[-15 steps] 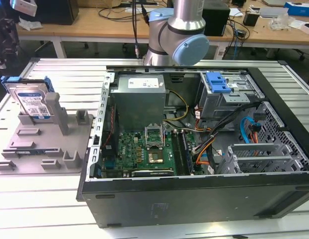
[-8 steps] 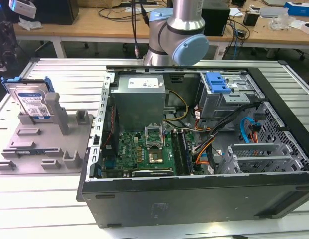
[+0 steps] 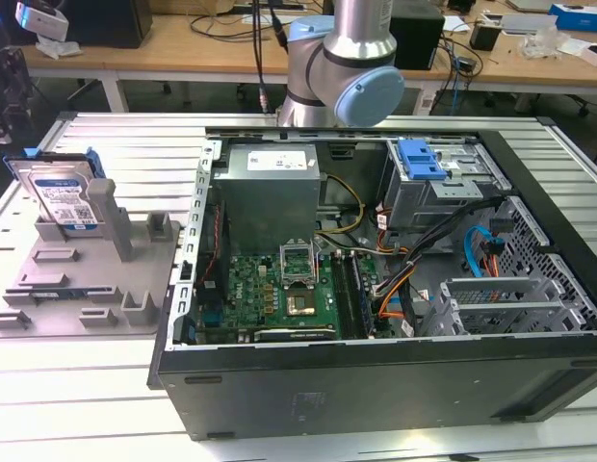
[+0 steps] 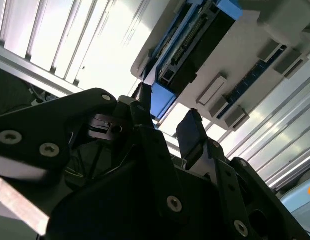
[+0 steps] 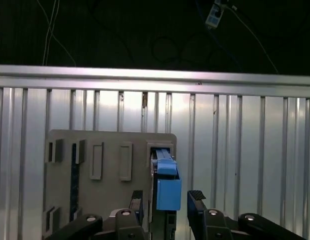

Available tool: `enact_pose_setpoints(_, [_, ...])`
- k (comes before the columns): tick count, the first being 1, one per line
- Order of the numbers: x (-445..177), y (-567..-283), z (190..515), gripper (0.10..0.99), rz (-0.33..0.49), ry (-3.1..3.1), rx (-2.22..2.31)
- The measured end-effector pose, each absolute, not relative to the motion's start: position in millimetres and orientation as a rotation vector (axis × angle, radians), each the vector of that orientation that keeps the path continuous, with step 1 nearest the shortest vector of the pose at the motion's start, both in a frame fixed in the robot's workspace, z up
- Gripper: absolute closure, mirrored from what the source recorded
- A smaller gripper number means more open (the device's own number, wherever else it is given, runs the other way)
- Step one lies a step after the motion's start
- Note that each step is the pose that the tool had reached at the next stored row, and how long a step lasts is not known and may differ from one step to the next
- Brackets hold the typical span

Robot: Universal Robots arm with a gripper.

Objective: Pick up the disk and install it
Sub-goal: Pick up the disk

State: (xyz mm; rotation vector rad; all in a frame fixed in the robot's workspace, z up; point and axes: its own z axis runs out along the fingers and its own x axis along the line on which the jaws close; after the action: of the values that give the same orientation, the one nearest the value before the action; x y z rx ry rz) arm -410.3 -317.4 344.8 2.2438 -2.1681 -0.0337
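Disk (image 3: 63, 197) is being propped upright in the grey stand (image 3: 91, 289), at nine o'clock of the case (image 3: 376, 380) in the exterior view, with the spread gripper (image 5: 167, 195) still just clear of it.

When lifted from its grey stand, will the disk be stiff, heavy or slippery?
Probably stiff and heavy for its size: the disk has a metal body. Its blue bracket looks like smooth plastic, so possibly slippery. Standing on edge, it might tip if nudged.
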Motion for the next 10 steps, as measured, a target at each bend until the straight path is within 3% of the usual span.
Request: enact_pose_setpoints(10, [-410.2,-317.5,340.5,0.604,-0.033,-2.168,2.244])
